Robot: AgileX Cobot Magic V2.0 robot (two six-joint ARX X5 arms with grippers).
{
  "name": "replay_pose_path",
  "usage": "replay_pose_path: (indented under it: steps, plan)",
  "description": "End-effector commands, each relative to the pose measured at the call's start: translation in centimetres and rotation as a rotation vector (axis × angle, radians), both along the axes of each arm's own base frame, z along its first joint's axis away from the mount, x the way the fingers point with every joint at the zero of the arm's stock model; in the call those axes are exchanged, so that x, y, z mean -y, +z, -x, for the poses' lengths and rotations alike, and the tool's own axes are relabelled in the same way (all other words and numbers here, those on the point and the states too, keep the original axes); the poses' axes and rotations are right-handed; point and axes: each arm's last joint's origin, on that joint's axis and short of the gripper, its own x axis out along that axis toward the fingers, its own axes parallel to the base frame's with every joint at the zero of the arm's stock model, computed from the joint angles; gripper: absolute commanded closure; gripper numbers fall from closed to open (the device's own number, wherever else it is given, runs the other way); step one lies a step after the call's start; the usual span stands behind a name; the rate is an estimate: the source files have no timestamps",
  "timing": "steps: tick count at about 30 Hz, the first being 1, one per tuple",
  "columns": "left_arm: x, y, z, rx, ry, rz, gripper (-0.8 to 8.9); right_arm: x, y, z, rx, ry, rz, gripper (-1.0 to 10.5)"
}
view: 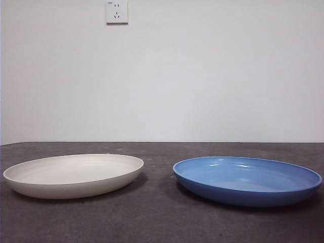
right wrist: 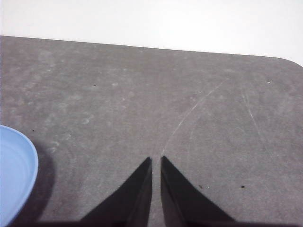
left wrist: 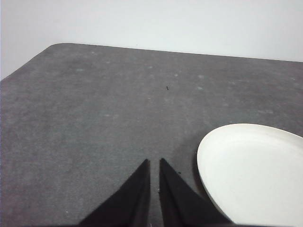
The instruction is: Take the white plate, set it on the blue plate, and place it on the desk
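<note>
The white plate (view: 74, 174) lies flat on the desk (view: 157, 217) at the left of the front view. The blue plate (view: 247, 179) lies flat at the right, a gap apart from it. Neither arm shows in the front view. In the left wrist view my left gripper (left wrist: 154, 161) is shut and empty above bare desk, with the white plate's rim (left wrist: 255, 175) just beside it. In the right wrist view my right gripper (right wrist: 155, 159) is shut and empty above bare desk, with the blue plate's edge (right wrist: 16, 175) off to one side.
A plain white wall with a power socket (view: 116, 11) stands behind the desk. The desk's rounded far corners show in both wrist views (left wrist: 57, 47) (right wrist: 289, 61). Faint curved scratches (right wrist: 189, 116) mark the desk near the right gripper.
</note>
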Motion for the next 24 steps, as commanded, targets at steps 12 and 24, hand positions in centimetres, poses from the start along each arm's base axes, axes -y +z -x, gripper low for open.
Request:
replay_pose_path:
  steps: [12, 24]
  plan:
    - [0.1, 0.1, 0.0, 0.004, 0.003, 0.104, 7.98, -0.2, 1.2, 0.2, 0.046, 0.042, -0.275, 9.4]
    - [0.5, 7.8, 0.5, 0.098, -0.028, 0.315, 7.98, -0.5, 10.0, 1.2, 0.124, 0.104, -0.481, 9.4]
